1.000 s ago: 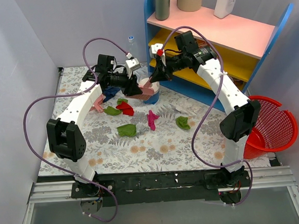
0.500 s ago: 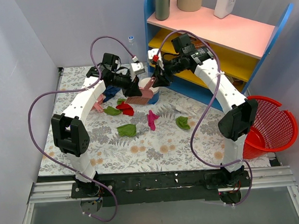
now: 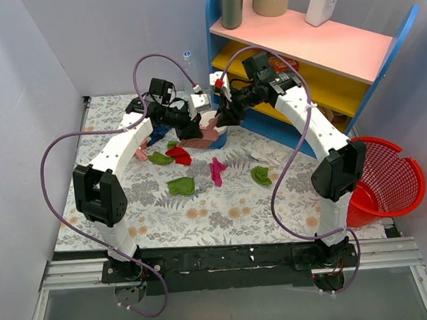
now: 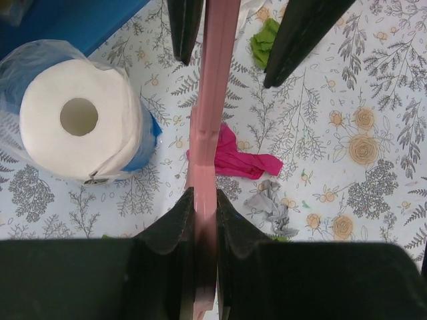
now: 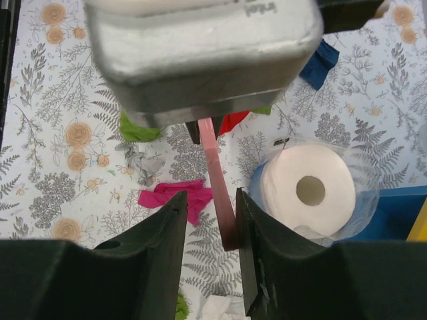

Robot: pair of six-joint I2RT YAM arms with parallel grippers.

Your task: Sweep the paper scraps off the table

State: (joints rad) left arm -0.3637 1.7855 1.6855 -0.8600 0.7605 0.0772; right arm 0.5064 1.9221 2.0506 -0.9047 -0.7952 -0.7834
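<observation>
Left end effector [image 4: 203, 197] clamps your long pink plastic brush [image 4: 213, 100], right end effector [image 5: 209, 197] apart astride it; next, sweep crumpled paper scraps [image 3: 180, 185].

Plain pale grey walls [image 3: 40, 54] enclose the floral cloth-covered worktop [image 3: 231, 213]. At its far right stands a blue shelf unit [image 3: 315, 41] with pink and yellow boards, a red plastic mesh basket [image 3: 392, 182] beside it.

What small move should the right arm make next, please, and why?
Probably close the right jaws on the pink brush handle, to take it over from the left. The left jaws are shut on it while the right jaws stand open around it, so the left arm alone seems to hold it; closing would let the right arm hold it so that the left can let go.
</observation>
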